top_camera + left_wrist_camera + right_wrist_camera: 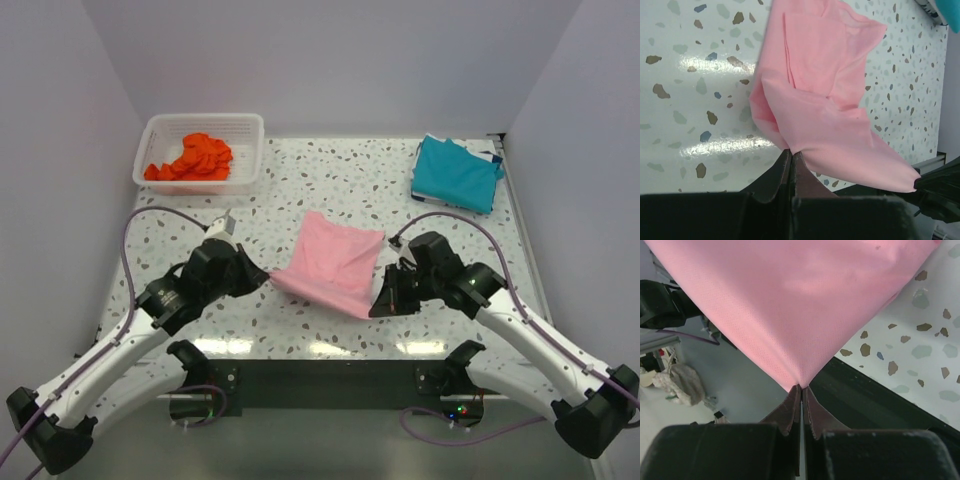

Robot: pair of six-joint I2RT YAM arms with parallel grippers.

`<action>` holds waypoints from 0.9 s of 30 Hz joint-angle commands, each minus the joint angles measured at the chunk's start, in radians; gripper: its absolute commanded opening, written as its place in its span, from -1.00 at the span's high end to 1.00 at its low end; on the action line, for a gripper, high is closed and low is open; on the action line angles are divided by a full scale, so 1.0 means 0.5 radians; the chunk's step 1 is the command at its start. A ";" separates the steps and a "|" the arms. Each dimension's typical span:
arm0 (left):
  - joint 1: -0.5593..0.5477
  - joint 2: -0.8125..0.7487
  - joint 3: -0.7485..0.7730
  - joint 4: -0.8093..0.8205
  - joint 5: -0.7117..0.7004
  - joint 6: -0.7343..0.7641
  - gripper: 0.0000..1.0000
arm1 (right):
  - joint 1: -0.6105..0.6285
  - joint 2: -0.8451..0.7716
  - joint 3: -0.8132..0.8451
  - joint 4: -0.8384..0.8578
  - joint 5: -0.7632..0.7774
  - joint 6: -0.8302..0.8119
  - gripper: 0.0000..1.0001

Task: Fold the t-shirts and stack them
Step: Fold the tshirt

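A light pink t-shirt (335, 262) hangs between both grippers near the table's middle, its far edge lying on the tabletop. My left gripper (266, 279) is shut on the shirt's near left corner (792, 149). My right gripper (377, 305) is shut on the near right corner (801, 384), and the pink cloth (800, 305) fans out above the tips. A teal blue t-shirt (455, 173) lies folded at the far right corner. An orange-red t-shirt (195, 158) is bunched inside the white mesh basket (152, 135) at the far left.
The speckled tabletop (340, 185) is walled by white panels on three sides. A dark bar (330, 375) runs along the near edge between the arm bases. Purple cables (135, 225) loop off both arms.
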 commanded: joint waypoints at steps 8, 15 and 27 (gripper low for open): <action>0.003 0.050 0.277 0.035 -0.259 0.169 1.00 | -0.004 -0.012 0.221 -0.317 0.007 -0.094 1.00; 0.003 0.252 0.387 0.145 -0.341 0.187 1.00 | -0.065 0.089 0.374 -0.317 0.090 -0.177 1.00; 0.031 0.678 0.599 0.219 -0.535 0.200 1.00 | -0.301 0.304 0.371 -0.011 -0.143 -0.278 1.00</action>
